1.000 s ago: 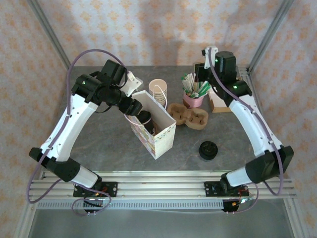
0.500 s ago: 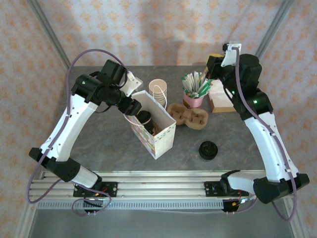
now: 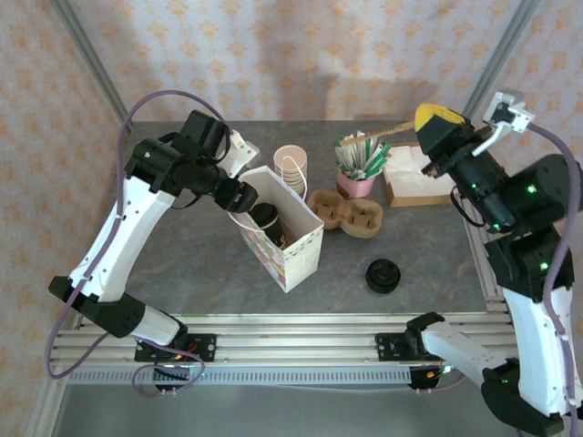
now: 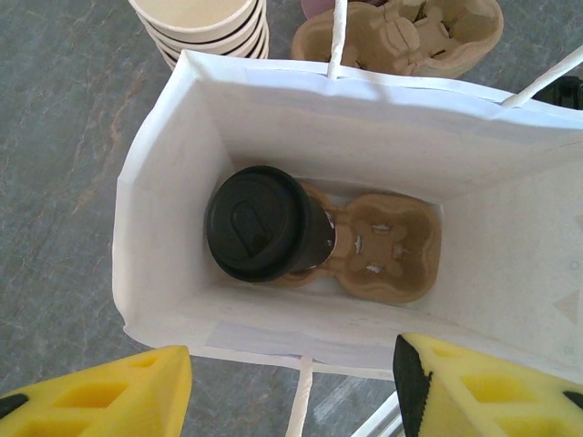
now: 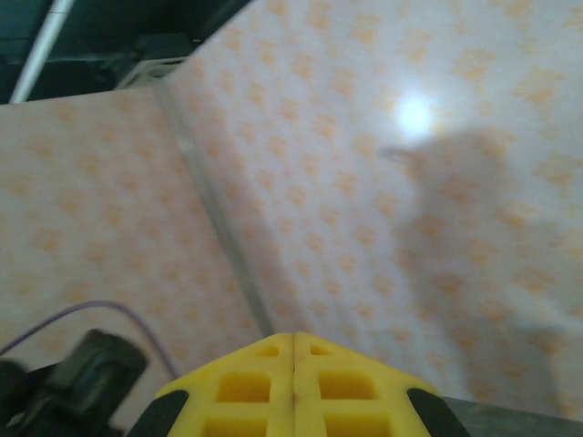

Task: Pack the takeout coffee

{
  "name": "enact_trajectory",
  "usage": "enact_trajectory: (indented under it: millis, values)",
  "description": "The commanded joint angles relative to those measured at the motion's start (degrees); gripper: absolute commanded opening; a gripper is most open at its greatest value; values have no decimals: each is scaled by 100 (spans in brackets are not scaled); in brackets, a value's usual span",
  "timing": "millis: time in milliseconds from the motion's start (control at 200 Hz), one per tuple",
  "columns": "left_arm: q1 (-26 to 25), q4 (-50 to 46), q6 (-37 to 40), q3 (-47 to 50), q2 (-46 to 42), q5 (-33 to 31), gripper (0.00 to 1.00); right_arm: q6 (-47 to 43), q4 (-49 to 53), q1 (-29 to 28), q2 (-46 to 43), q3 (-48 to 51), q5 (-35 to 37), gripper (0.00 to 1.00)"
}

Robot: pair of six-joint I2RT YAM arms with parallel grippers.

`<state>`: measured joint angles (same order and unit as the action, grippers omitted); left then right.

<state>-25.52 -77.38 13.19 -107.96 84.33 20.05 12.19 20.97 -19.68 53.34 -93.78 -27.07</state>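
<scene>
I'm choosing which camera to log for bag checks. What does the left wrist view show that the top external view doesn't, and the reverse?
Left wrist adds the floor of the paper bag: the takeout coffee sits in one pocket of a cardboard carrier, the other pocket empty. Top external adds the right hand, raised and shut, the black lids and the pink cup of stirrers. Both share the bag, the left hand open over it, the lidless cup stack and the empty carrier on the table.

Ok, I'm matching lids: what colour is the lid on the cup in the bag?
The lid is black; left wrist view.
</scene>
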Motion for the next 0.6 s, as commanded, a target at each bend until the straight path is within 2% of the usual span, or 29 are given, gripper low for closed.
enact_trajectory:
  millis: [0, 125, 265, 500, 596]
  values:
    - [-33, -70, -46, -111, -154, -89, 61, 543, -63, -161, -26, 34, -749, 0]
    - [-41, 2, -174, -120, -144, -120, 61, 898, -364, -327, -62, 238, -1254, 0]
    - [-37, 132, -345, -159, -179, -227, 61, 770, -288, -657, 0, 322, -1625, 0]
    - [-32, 216, -535, -269, -208, -496, 62, -28, 551, -1545, 377, 176, -1450, 0]
    - [-18, 231, -579, -278, -209, -510, 62, -533, 993, -2110, 669, 129, -995, 0]
